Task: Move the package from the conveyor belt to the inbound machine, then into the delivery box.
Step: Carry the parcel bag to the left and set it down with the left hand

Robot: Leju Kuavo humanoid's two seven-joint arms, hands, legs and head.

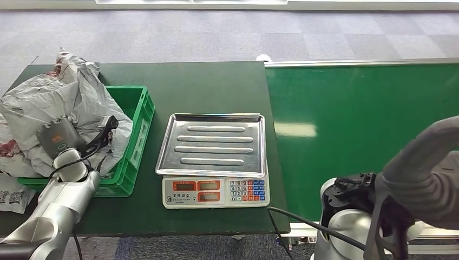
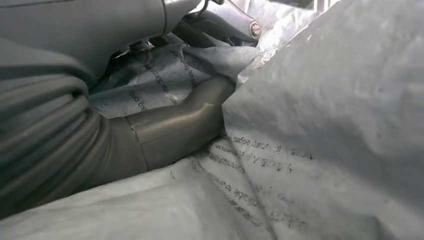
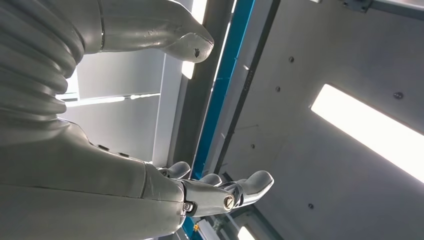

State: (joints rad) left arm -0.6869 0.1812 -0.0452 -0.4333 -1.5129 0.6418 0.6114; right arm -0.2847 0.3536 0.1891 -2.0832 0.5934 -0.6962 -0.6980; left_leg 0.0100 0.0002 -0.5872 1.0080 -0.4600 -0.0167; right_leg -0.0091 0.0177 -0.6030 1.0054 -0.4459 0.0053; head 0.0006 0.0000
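**Left hand down among the grey mail bags in the green crate**

Nearest the head camera, the right arm is rising at the lower right, and the right hand (image 3: pixel 200 192) is facing a ceiling with light panels in its wrist view, fingers spread apart and grasping nothing.

Ahead of that arm, the green conveyor belt (image 1: pixel 368 135) is lying bare, running off to the right. Just left of it, the dark green table (image 1: pixel 205 86) is carrying the rest.

Far to the left, the green plastic crate (image 1: pixel 138 116), the delivery box, is sitting heaped with crumpled grey poly mail bags (image 1: pixel 48 103). The left hand (image 1: pixel 100 135) is reaching onto that heap; in the left wrist view its thumb (image 2: pixel 175 125) is lying against a printed grey bag (image 2: pixel 310 125), with dark fingers above. Whether it is gripping the plastic I cannot tell.

Between the two hands, the electronic scale (image 1: pixel 215 190) is standing with its steel weighing tray (image 1: pixel 214 143) bare, just right of the crate.

Another printed bag (image 1: pixel 12 196) is lying on the table beside the left forearm.
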